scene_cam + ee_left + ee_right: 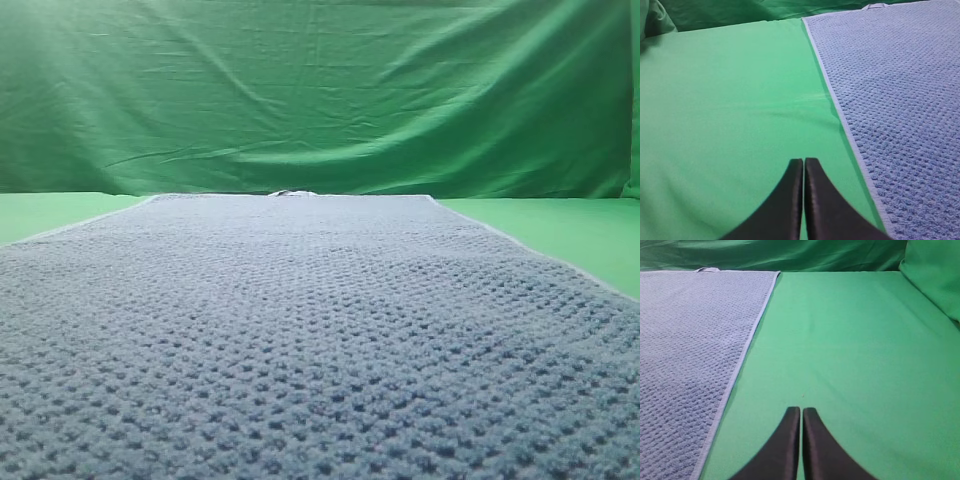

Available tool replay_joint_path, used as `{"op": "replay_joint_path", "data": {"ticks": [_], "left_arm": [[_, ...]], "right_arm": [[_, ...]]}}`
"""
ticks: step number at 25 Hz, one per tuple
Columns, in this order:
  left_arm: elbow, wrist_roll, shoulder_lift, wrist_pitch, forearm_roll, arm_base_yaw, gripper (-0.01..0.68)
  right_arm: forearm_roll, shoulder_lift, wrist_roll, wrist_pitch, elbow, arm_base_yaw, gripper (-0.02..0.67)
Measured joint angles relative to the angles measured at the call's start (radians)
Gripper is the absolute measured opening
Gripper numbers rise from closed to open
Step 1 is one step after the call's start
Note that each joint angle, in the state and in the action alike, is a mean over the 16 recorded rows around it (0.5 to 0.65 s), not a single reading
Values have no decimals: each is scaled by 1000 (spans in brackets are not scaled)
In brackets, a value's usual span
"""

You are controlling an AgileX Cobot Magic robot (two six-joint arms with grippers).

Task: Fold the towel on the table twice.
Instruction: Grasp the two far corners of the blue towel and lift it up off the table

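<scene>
In the left wrist view the left tool point(803, 162) sits at the bottom centre of the frame, its two dark fingers pressed together and holding nothing, above bare green counter point(725, 115). The towel point(900, 110) fills the right half of that frame, lying flat, its thin pale edge running from top centre down to the lower right, just beside the tool but not touching it.

In the high view the towel point(300, 340) spreads across almost the whole lower frame, flat and unfolded, with strips of counter point(580, 230) showing at the left and right and the wrinkled backdrop cloth point(320, 90) behind. A small pale tab point(292, 192) shows at its far edge.

In the right wrist view the towel point(690, 350) occupies the left of the frame, and the right tool point(801, 411), bottom centre, is likewise closed tight and empty over open counter point(850, 350).

No fold looks begun, so the first fold is still ahead. The next move likely calls for both tools to spread their fingers, shift inward to the towel's edges or corners, and pinch the cloth to lift it over.
</scene>
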Motion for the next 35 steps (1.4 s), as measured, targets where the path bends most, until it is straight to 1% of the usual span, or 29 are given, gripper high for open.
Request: {"op": "replay_joint_path", "data": {"ticks": [18, 22, 27, 35], "left_arm": [[0, 0, 0, -1, 0, 0, 0], [0, 0, 0, -21, -18, 0, 0], [0, 0, 0, -116, -81, 0, 0], [0, -9, 0, -338, -196, 0, 0]], "right_arm": [[0, 0, 0, 0, 0, 0, 0], [7, 0, 0, -8, 0, 0, 0], [58, 0, 0, -73, 1, 0, 0], [182, 0, 1, -242, 2, 0, 0]]}}
